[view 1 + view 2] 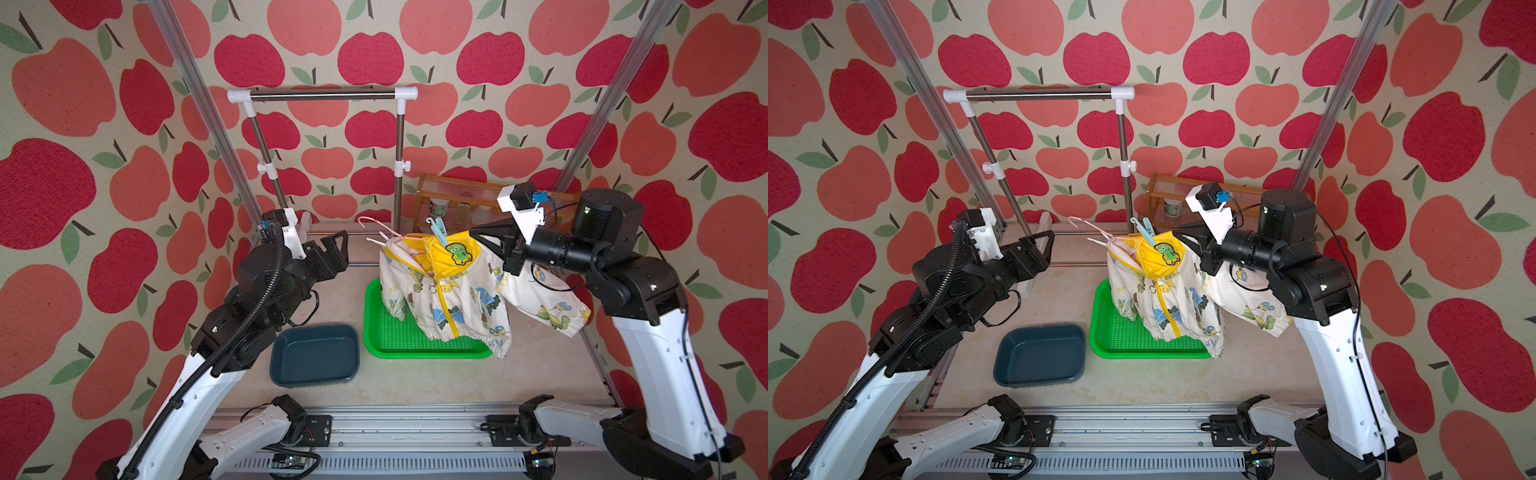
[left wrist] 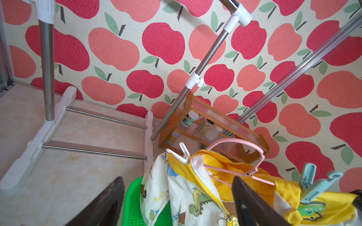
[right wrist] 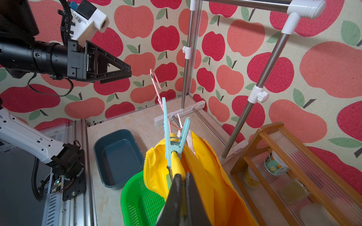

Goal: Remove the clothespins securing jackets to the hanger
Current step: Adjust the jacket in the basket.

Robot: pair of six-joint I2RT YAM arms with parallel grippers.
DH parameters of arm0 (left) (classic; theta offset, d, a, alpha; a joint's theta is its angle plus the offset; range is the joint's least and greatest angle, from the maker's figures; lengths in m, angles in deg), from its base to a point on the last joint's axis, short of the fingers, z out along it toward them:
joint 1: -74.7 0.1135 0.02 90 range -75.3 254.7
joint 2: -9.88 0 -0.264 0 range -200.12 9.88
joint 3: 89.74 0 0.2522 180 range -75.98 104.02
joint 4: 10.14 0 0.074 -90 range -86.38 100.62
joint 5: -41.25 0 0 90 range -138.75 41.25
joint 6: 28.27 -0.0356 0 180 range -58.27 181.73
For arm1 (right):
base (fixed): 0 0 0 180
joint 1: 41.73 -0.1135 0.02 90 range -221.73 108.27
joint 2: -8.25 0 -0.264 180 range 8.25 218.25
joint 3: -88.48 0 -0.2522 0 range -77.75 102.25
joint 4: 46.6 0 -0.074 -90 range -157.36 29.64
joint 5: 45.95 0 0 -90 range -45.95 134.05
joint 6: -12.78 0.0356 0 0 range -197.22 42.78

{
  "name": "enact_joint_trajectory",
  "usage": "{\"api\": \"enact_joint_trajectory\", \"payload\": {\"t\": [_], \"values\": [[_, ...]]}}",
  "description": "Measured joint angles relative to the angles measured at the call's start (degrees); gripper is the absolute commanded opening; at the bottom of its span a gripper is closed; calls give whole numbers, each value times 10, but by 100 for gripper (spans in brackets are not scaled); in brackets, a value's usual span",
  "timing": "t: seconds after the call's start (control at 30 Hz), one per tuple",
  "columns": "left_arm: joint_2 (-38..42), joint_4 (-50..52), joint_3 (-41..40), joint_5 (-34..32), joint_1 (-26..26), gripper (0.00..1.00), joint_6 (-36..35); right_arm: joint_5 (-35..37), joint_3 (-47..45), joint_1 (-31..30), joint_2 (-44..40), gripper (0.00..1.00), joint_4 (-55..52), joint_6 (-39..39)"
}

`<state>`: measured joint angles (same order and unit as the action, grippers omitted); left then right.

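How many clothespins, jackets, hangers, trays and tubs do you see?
clothespins: 2
jacket: 1
hanger: 1
tray: 1
tub: 1
Total: 6

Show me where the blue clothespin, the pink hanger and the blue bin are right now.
clothespin [image 3: 175, 147], right wrist view, on its spring joint where the two legs meet.
hanger [image 2: 232, 140], left wrist view, on the top of its hook's arc.
blue bin [image 1: 316, 353], in a top view, on its bare inner floor.
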<state>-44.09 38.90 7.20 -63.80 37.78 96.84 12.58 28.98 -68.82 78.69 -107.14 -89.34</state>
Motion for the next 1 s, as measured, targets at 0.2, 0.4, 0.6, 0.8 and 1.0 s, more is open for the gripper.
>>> {"api": "enact_joint_trajectory", "payload": {"t": [0.2, 0.4, 0.6, 0.8, 1.0], "values": [[-18, 12, 2, 44, -11, 88, 14, -31, -63, 5, 9, 0, 55, 22], [-75, 13, 8, 87, -35, 90, 26, -41, -129, 5, 12, 0, 108, 50], [-79, -13, -17, 89, -37, 90, 58, -40, -159, 5, 12, 0, 142, 67], [-80, -6, -30, 86, -37, 89, 75, -38, -172, 7, 12, 0, 167, 73], [-62, 52, -57, 88, 29, 85, 146, -41, -173, 34, 10, 0, 168, 73]]}}
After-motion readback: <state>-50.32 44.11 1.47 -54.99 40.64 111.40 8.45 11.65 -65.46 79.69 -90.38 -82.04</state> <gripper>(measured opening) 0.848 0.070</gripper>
